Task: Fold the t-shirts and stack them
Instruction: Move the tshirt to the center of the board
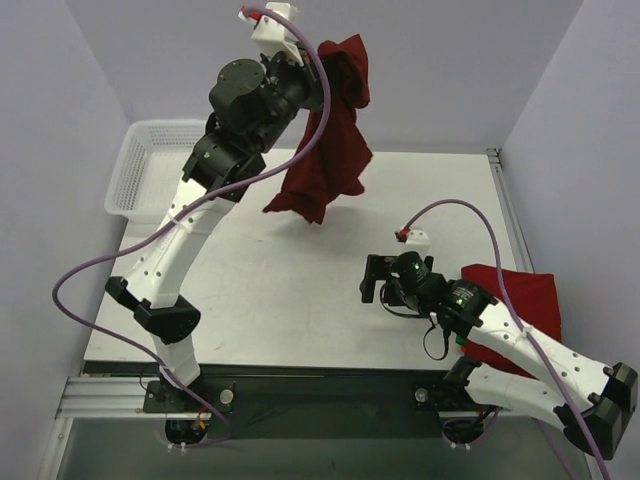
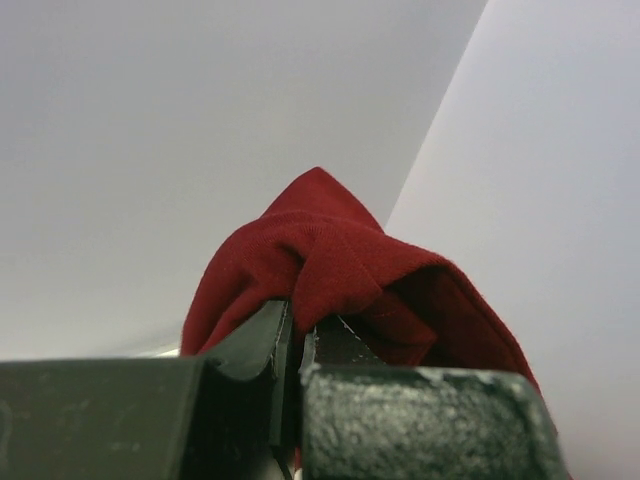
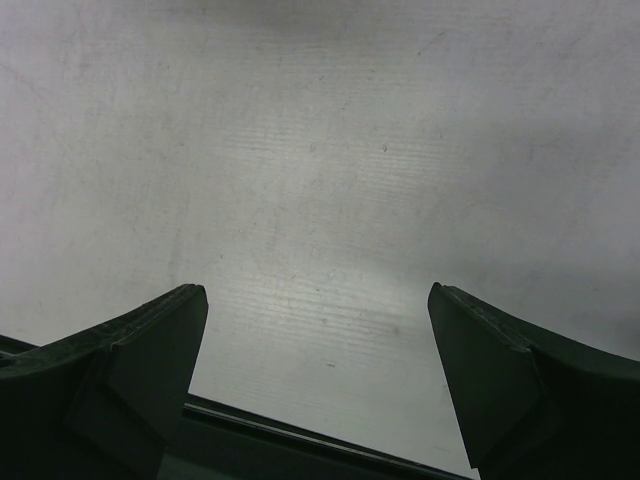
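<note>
Left tool: my left tool [image 1: 322, 82] is up high over the far side of the table [image 1: 280, 290], fingers pressed together, pinching a bunch of the dark maroon t-shirt [image 1: 325, 150].
Maroon t-shirt: it dangles from that pinch in a loose, crumpled drape, and in my wrist view cloth bulges up over the fingertips. I cannot tell whether its lowest corner touches the table.
Right tool: my right tool [image 1: 373, 280] sits low over bare table on the near right, fingers [image 3: 140, 340] spread wide, only grey tabletop between them.
Red t-shirt: the brighter red t-shirt [image 1: 525, 295] lies flat at the right edge of the table, partly under my right arm, behind the spread tool.
Basket: the white mesh basket [image 1: 135, 170] sits at the far left corner, well apart from both tools.
</note>
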{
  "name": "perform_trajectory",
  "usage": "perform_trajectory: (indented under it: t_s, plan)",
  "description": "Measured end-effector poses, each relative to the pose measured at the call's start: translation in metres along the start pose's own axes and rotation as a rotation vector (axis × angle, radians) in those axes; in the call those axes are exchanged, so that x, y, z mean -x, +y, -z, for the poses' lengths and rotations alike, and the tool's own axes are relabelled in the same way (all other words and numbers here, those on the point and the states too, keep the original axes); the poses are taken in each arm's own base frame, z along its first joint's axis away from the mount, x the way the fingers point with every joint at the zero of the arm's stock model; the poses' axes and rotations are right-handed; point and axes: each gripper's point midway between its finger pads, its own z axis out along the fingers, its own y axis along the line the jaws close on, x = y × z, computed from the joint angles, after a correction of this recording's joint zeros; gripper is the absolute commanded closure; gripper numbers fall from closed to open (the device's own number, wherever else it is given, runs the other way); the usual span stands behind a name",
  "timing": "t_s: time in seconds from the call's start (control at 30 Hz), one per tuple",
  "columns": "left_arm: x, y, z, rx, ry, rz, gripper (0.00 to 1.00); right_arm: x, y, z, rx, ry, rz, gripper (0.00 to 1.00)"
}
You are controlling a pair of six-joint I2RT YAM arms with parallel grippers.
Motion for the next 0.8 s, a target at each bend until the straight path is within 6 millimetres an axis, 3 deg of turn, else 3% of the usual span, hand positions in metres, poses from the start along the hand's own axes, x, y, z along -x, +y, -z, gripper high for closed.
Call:
perform_trajectory:
  t_s: [0.07,0.17,0.3,0.37,0.4,0.47,0.5,0.57,0.6,0.67,0.73,0.8]
  plan:
    - [-0.001,-0.007,-0.001,-0.009,0.000,0.002,1.00,0.002,-0.001,0.001,-0.001,-0.008,-0.008,0.00]
    - [0.001,-0.002,0.003,0.021,-0.007,-0.002,1.00,0.004,-0.004,0.002,-0.004,-0.019,-0.019,0.00]
    - [-0.020,0.029,0.024,0.138,0.041,0.003,1.00,0.006,-0.015,-0.001,-0.037,-0.026,-0.040,0.00]
    - [-0.044,0.053,0.041,0.219,0.087,0.029,0.90,0.009,-0.023,-0.003,-0.064,-0.032,-0.061,0.00]
    - [-0.059,0.069,0.052,0.272,0.115,0.053,0.69,0.010,-0.028,-0.004,-0.077,-0.036,-0.070,0.00]
    - [-0.101,0.105,0.076,0.367,0.181,0.112,0.46,0.014,-0.037,-0.006,-0.107,-0.045,-0.091,0.00]
    - [-0.136,0.135,0.099,0.444,0.238,0.167,0.36,0.015,-0.040,-0.007,-0.120,-0.048,-0.099,0.00]
    - [-0.201,0.189,0.143,0.588,0.339,0.253,0.32,0.015,-0.047,-0.009,-0.143,-0.049,-0.111,0.00]
    - [-0.225,0.208,0.161,0.640,0.369,0.294,0.32,0.014,-0.050,-0.011,-0.152,-0.048,-0.117,0.00]
    - [-0.288,0.246,0.218,0.789,0.487,0.357,0.31,0.011,-0.057,-0.016,-0.175,-0.036,-0.125,0.00]
    - [-0.329,0.251,0.259,0.859,0.597,0.400,0.31,0.003,-0.063,-0.024,-0.202,-0.005,-0.127,0.01]
    - [-0.347,0.240,0.280,0.859,0.649,0.432,0.32,-0.005,-0.070,-0.033,-0.234,0.029,-0.130,0.03]
